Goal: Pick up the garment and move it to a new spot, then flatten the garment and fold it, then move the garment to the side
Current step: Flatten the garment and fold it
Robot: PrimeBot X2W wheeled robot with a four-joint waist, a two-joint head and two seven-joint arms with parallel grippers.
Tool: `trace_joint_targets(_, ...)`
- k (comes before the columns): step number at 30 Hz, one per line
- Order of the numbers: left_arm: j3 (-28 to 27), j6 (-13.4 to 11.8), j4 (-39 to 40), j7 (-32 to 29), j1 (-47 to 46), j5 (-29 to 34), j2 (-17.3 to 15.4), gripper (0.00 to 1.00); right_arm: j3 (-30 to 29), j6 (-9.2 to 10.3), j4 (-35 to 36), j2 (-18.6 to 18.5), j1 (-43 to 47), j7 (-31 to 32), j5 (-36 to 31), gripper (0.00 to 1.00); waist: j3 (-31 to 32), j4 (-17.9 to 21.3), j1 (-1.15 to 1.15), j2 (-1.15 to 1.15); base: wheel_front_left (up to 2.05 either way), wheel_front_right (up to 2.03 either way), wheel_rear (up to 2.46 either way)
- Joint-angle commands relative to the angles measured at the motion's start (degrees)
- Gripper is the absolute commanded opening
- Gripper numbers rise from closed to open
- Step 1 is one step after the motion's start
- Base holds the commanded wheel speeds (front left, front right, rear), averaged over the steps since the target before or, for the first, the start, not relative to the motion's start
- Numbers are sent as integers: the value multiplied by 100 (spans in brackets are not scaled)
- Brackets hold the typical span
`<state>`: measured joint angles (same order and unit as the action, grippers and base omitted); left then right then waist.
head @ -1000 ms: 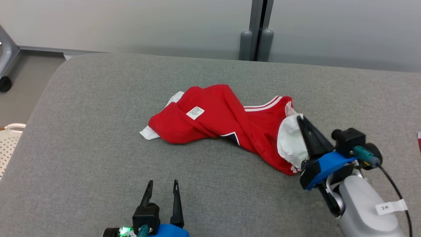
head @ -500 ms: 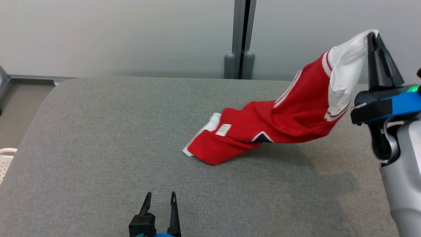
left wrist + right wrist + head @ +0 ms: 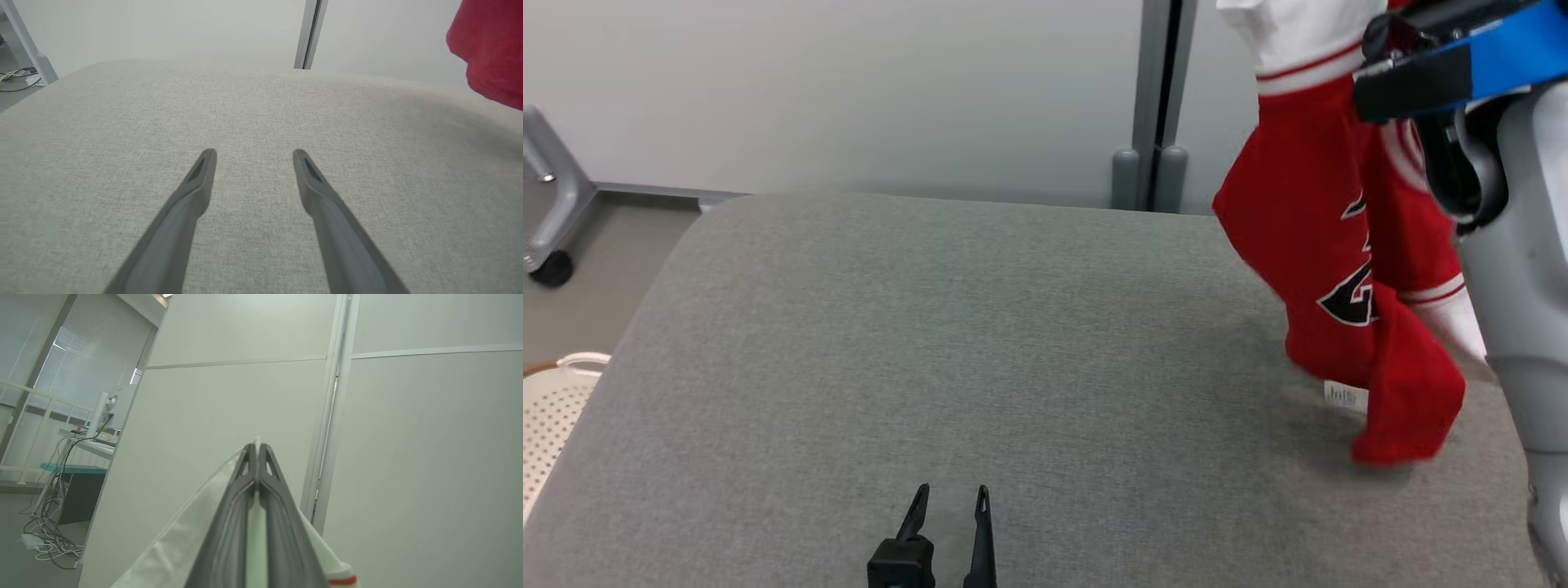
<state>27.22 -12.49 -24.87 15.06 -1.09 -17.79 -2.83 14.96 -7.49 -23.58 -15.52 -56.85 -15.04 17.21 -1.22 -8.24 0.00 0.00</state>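
red garment (image 3: 1327,245), newly lifted, is hanging upper right from the pinching right gripper (image 3: 257,447) for relocating; left gripper (image 3: 952,494) gaping, empty

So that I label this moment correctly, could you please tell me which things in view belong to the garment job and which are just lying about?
Belongs to the job: red garment, hanging from the shut right hand; open left hand; grey cushioned surface.
Just lying about: white basket; wheeled frame; partition post; cables on the floor.
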Motion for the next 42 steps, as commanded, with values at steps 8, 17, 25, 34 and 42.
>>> trace_joint_targets(8,178,-79,6,15,-59,-166,-6,100,295,-1,-528,140,-924,-17,-189,0,-46,-752,0,0,0,0,0)
trace_joint_targets(17,-9,-70,-11,15,35,-87,-6,100,-332,-1,-281,-137,-120,-15,-106,0,-45,-425,0,0,0,0,0)
trace_joint_targets(25,2,-80,-21,15,-202,-10,-8,100,-835,-1,-360,-592,2454,-17,93,0,-294,82,0,0,0,0,0)
trace_joint_targets(34,3,-71,-58,15,-476,79,-6,100,-1769,-2,-869,-130,3984,-19,-39,100,-436,415,0,0,0,0,0)
trace_joint_targets(42,-55,72,-160,14,-1241,-161,-8,100,-1574,-1,-458,88,3863,-18,-41,100,-695,719,0,0,0,0,0)
